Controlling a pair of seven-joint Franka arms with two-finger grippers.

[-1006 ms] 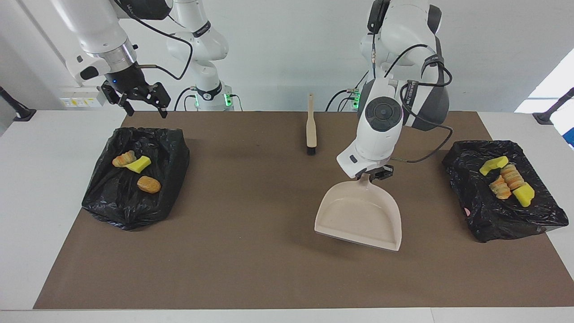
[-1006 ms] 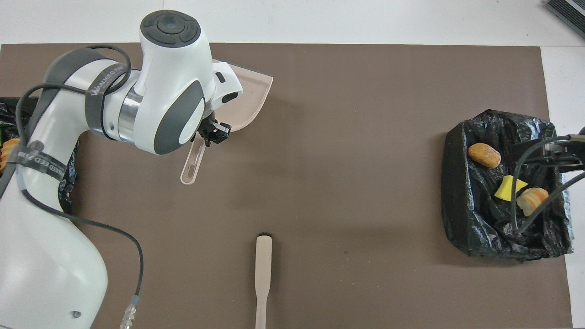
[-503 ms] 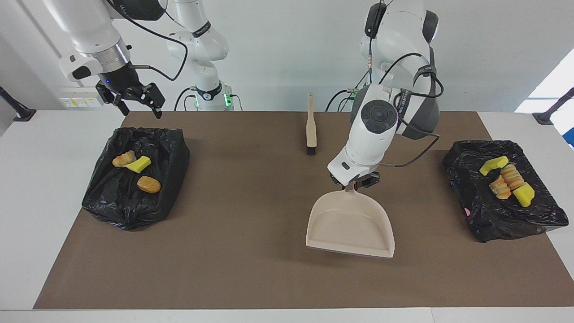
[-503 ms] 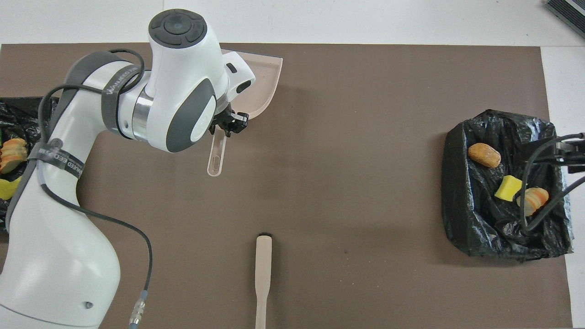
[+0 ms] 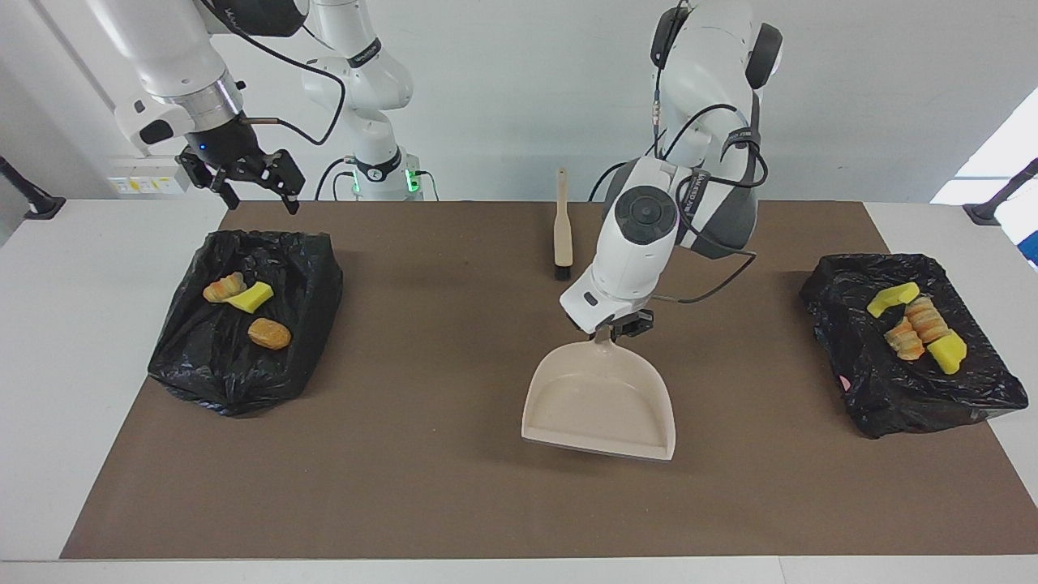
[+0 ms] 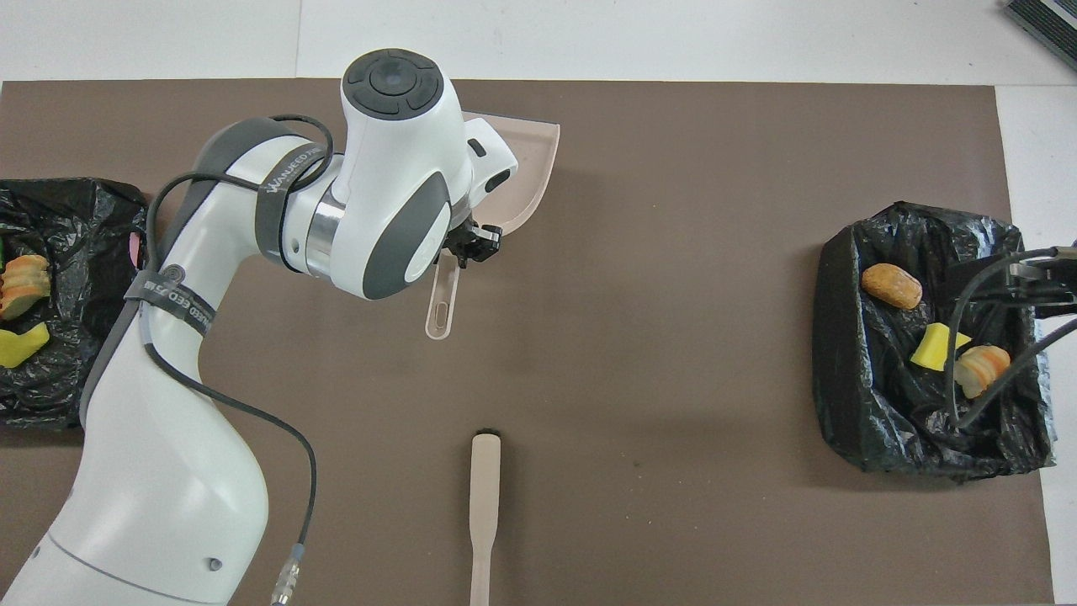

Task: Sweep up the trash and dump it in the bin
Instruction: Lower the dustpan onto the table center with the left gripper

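My left gripper (image 5: 620, 327) is shut on the handle of the beige dustpan (image 5: 600, 401) and holds it low over the middle of the brown mat; the pan looks empty. In the overhead view the arm covers most of the dustpan (image 6: 528, 164). The trash lies in two black-bagged bins. The bin (image 5: 211, 381) at the right arm's end holds a croissant piece (image 5: 223, 286), a yellow sponge (image 5: 250, 297) and a bread piece (image 5: 269, 333). The bin (image 5: 892, 405) at the left arm's end holds several sponge and croissant pieces (image 5: 927, 319). My right gripper (image 5: 243, 185) is open and empty over its bin's edge.
The beige brush (image 5: 562, 235) lies on the mat near the robots, midway between the arms, bristles pointing away from them; it also shows in the overhead view (image 6: 484, 513). The brown mat (image 5: 422, 487) covers most of the white table.
My left arm has carried the dustpan along the mat toward the right arm's end, a short way over the middle. The right gripper has stayed over its bin.
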